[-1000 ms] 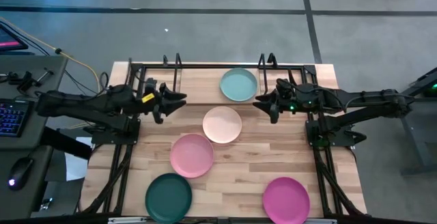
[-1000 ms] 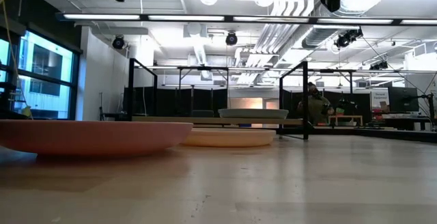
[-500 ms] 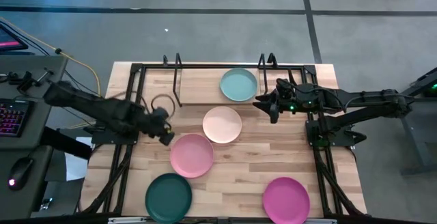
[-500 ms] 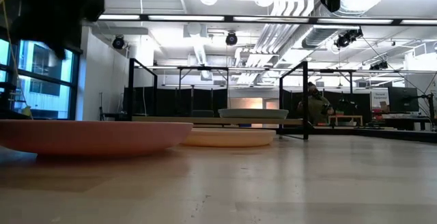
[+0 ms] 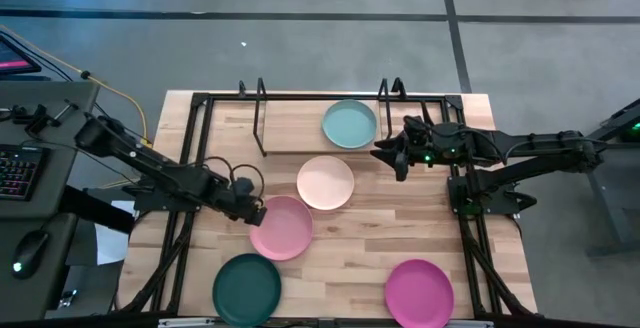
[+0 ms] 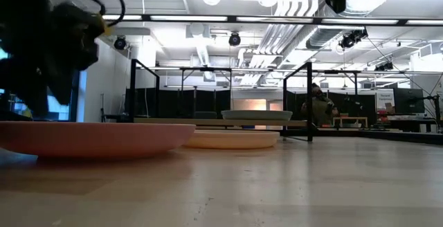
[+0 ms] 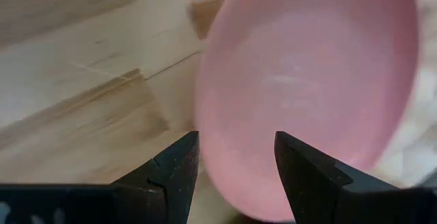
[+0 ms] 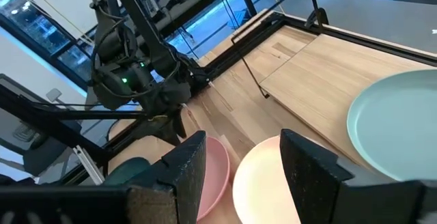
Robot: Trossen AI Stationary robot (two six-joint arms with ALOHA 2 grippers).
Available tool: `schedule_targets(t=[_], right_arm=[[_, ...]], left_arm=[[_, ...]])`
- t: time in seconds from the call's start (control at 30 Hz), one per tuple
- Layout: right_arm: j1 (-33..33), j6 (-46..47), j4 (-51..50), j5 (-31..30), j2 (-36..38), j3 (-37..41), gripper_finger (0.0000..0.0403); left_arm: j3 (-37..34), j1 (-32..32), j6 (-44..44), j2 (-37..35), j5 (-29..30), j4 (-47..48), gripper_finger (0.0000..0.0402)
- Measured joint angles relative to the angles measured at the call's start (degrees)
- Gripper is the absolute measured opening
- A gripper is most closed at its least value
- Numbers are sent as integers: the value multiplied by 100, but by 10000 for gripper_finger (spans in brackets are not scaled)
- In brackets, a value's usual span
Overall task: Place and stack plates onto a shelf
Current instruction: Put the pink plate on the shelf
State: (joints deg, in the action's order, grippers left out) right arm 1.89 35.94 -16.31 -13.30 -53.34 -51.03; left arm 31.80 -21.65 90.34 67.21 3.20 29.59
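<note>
Five plates lie on the wooden table (image 5: 440, 238) in the high view: the pale teal plate (image 5: 349, 124) on the shelf (image 5: 300, 118) at the far edge, the cream plate (image 5: 325, 182) just in front of it, the light pink plate (image 5: 281, 227) beside the cream one, the dark green plate (image 5: 246, 287) and the magenta plate (image 5: 419, 292) near the front edge. The left gripper (image 5: 252, 211) sits at the pink plate's left rim; half a second ago it was farther back and left of that rim, and a second ago up beside the shelf. The right gripper (image 5: 392, 156) hovers just right of the teal plate, unmoved across all three moments.

From the low view, the left gripper (image 6: 52, 54) hangs as a dark mass over the pink plate (image 6: 90, 138), lower than half a second ago; the cream plate (image 6: 232, 139) and teal plate (image 6: 252, 115) lie beyond.

Through the left wrist view, the fingers (image 7: 174, 173) stand apart, with the pink plate's (image 7: 307, 80) near rim lying between and just beyond them.

Through the right wrist view, the fingers (image 8: 188, 166) are spread and empty, above the cream plate (image 8: 266, 179) and pink plate (image 8: 215, 173), with the teal plate (image 8: 396, 121) beside them.
</note>
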Motion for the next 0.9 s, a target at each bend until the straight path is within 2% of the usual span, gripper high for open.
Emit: schedule_targets(t=[0.17,0.53,0.63,0.83,0.9], right_arm=[[0,1,-115,0,-2,0,169],[0,-42,-195,-2,-2,0,169],[0,-42,-212,-2,-2,0,169],[0,-42,-264,-2,-1,0,169],[0,-42,-274,-2,-2,0,169]], left_arm=[[-169,0,350,229,-1,27,181],[-186,0,354,820,-2,-753,172],[-182,0,357,955,-7,-840,144],[-184,4,236,886,2,-844,32],[-178,22,173,705,4,-831,11]])
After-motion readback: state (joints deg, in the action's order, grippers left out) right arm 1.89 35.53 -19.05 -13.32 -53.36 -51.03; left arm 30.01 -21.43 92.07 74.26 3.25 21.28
